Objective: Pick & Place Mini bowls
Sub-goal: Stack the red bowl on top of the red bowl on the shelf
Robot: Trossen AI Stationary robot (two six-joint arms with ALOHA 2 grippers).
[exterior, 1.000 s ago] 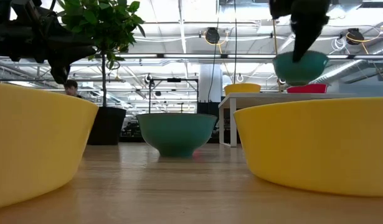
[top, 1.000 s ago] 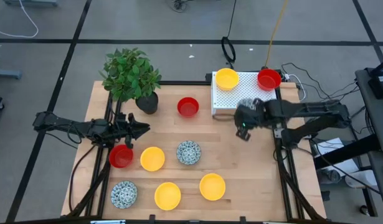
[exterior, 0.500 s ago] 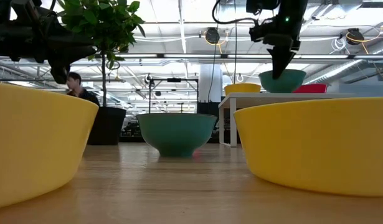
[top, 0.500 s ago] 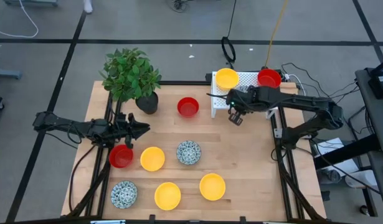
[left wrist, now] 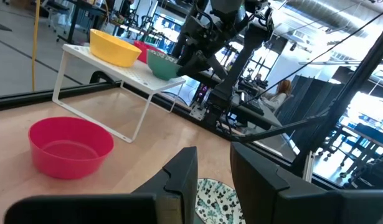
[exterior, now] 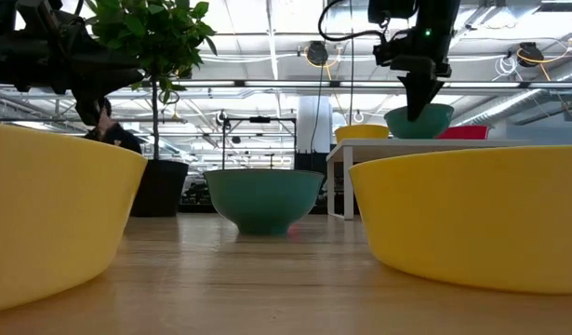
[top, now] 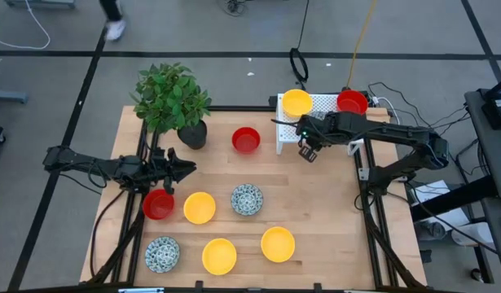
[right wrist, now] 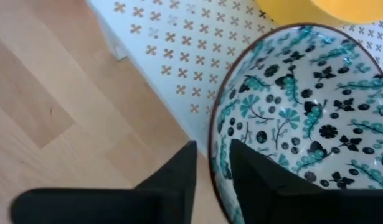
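My right gripper is over the white perforated rack's near edge, part open at the rim of a white bowl with a dark teal pattern. In the high view the arm hides that bowl. A yellow bowl and a red bowl stand on the rack. On the table stand two red bowls, three yellow bowls and two patterned bowls. My left gripper is open above the table's left part, just beyond the left red bowl. My right gripper has let go of the patterned bowl's rim on the side toward the table's near edge. One finger is inside the bowl and the other outside. The fingers come from above, pointing down. The bowl is upright with its base at the rack's top.
A dark pot with a green plant stands at the table's far-left corner. Bare wood lies between the rack and the bowls on the table's near half. A person moves in the room behind.
My right gripper has carried the patterned bowl toward the table's far side and down, from the air beside the rack's near edge onto the middle of the rack's near edge. It has stayed almost still over the last half second. The person in the background has walked on.
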